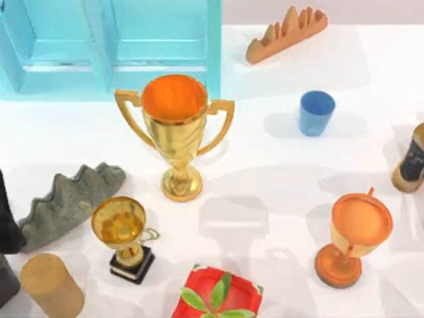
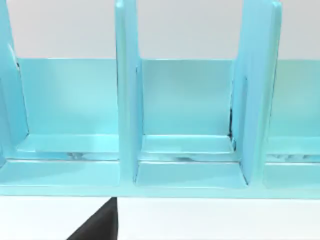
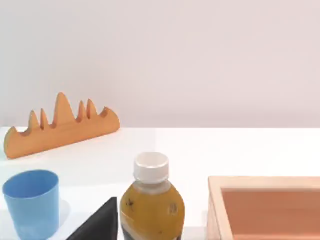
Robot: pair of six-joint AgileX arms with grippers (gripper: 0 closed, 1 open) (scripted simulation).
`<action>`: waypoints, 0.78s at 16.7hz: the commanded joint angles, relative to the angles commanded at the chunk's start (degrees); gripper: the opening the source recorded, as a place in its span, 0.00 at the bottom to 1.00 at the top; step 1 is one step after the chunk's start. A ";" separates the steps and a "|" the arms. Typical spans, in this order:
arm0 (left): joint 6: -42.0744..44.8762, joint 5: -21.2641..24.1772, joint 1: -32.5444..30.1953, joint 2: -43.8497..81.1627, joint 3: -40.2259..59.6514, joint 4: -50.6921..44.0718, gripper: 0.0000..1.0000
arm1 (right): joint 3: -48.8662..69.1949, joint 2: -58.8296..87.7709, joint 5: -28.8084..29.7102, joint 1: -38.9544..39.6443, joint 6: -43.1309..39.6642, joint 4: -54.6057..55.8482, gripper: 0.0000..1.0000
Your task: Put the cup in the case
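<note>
Rendered tabletop test scene: bare white table (image 1: 278, 179), blank wall, scattered props.

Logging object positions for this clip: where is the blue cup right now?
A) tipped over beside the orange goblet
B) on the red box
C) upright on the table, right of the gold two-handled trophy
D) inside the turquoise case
C: the blue cup stands upright on the table, right of the gold two-handled trophy and outside the turquoise case.
</note>
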 joint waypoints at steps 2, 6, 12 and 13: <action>0.00 0.00 0.00 0.00 0.00 0.00 1.00 | 0.00 0.00 0.00 0.00 0.00 0.00 1.00; 0.00 0.00 0.00 0.00 0.00 0.00 1.00 | 4.72 5.43 -0.18 1.09 1.13 -3.79 1.00; 0.00 0.00 0.00 0.00 0.00 0.00 1.00 | 25.92 28.40 0.13 4.76 7.11 -18.62 1.00; 0.00 0.00 0.00 0.00 0.00 0.00 1.00 | 30.83 33.37 0.28 5.55 8.45 -21.77 1.00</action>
